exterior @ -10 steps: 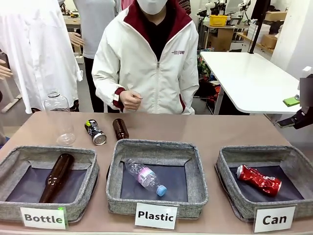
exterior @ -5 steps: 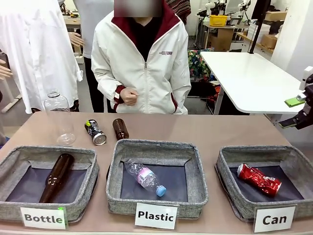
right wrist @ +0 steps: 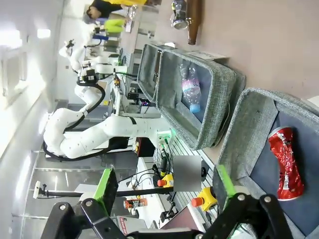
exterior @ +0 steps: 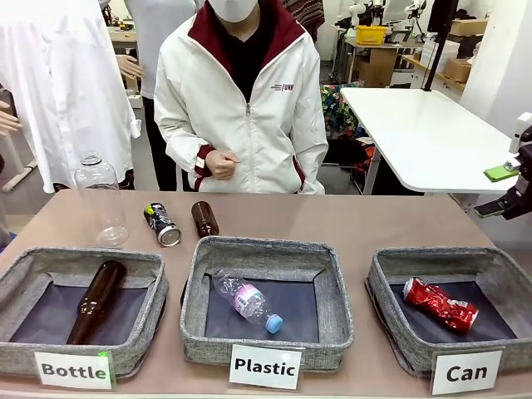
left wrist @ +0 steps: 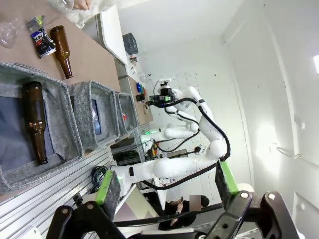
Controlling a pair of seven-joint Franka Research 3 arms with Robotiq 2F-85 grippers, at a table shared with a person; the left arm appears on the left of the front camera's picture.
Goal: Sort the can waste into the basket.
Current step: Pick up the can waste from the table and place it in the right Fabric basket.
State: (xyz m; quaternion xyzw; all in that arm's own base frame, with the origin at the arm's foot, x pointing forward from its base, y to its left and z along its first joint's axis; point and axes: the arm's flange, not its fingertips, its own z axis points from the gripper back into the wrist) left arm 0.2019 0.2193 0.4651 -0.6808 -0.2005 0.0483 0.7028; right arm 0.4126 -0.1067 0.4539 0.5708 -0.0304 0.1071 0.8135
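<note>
A crushed red can (exterior: 440,305) lies inside the grey "Can" basket (exterior: 384,270) at the front right; the right wrist view shows the same red can (right wrist: 286,162) in that basket (right wrist: 249,127). A black can (exterior: 162,224) with a silver end lies on its side on the table behind the left baskets, and shows as a black can (left wrist: 40,35) in the left wrist view. My right gripper (exterior: 494,191) hangs open at the right edge, above the table, with nothing between its fingers (right wrist: 224,184). My left gripper (left wrist: 167,181) is open and empty, high off the table's left end.
The "Bottle" basket (exterior: 25,262) holds a brown bottle (exterior: 96,299). The "Plastic" basket (exterior: 195,283) holds a clear bottle (exterior: 247,301). A second brown bottle (exterior: 204,219) and a clear plastic bottle (exterior: 100,199) sit at the back. A person (exterior: 245,108) stands across the table, fist (exterior: 220,164) held at the waist.
My right gripper has stayed still at the right edge. The person has swayed a little to the left. The cans and baskets have not moved.
</note>
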